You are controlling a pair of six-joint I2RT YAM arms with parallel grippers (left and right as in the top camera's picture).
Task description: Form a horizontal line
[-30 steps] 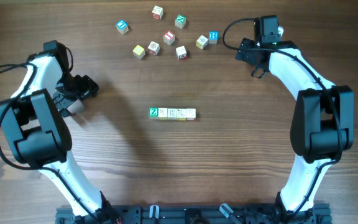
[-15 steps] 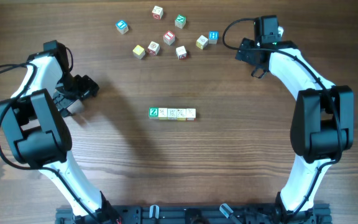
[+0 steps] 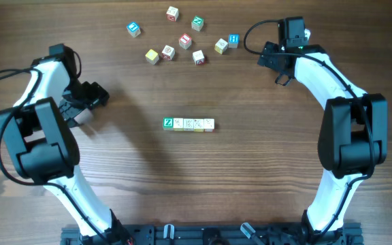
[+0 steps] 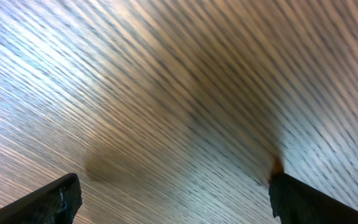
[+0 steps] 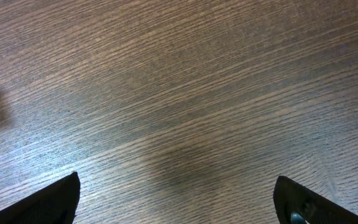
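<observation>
Horizontal line [image 3: 188,124] | tiny cubes touching | green Z at left end

We read this as a robotics lab bench: bare wood-grain tabletop [image 3: 250,184], a left arm [image 3: 39,136] and a right arm [image 3: 352,136] in white and black mounted on a black rail [image 3: 203,236] at one edge, a loose cable [image 3: 5,73], scattered alphabet cubes [image 3: 185,39].

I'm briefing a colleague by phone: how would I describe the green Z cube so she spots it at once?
Find the short row of cubes at the centre of the wooden table. The green Z cube is the row's left end; its neighbours are pale, and the other greenish cube lies loose in the far cluster.
</observation>
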